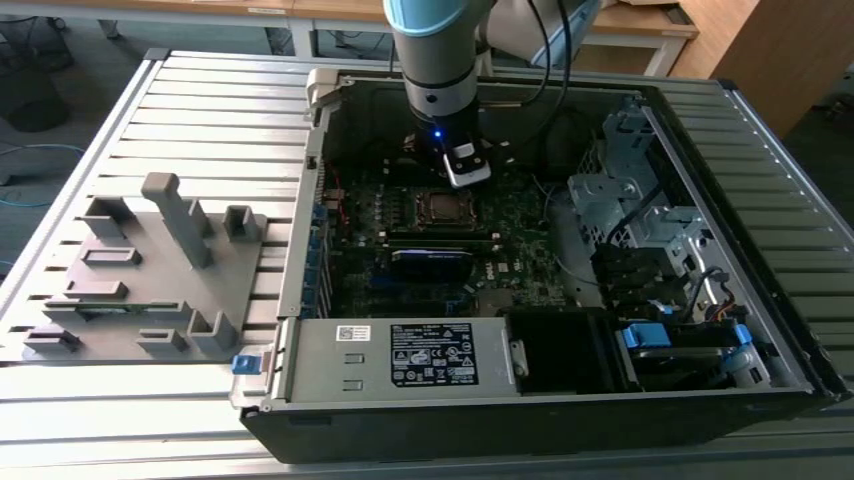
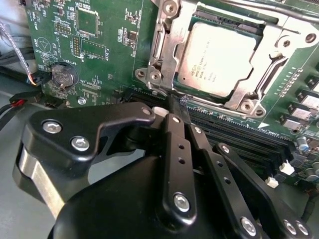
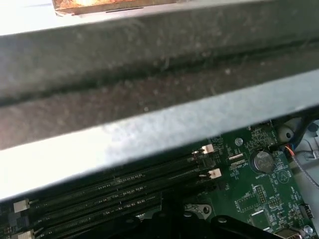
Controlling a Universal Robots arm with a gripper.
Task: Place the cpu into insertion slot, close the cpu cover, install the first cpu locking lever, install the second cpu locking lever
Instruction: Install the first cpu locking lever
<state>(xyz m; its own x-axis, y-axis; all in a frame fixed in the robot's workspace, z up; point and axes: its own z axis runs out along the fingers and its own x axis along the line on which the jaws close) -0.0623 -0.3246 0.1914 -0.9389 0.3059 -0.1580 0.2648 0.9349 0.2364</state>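
The cpu lies flat, face up, mid-frame in the exterior view, the cover shut around it. The end effector, seemingly clenched, sits at the cover's edge beside black memory slots.

From my screen, the pale silvery-grey square metal cpu looks matt and finely brushed. The thin silvery metal frame of the cpu cover gleams brighter. The green circuit board is smooth, faintly glossy.
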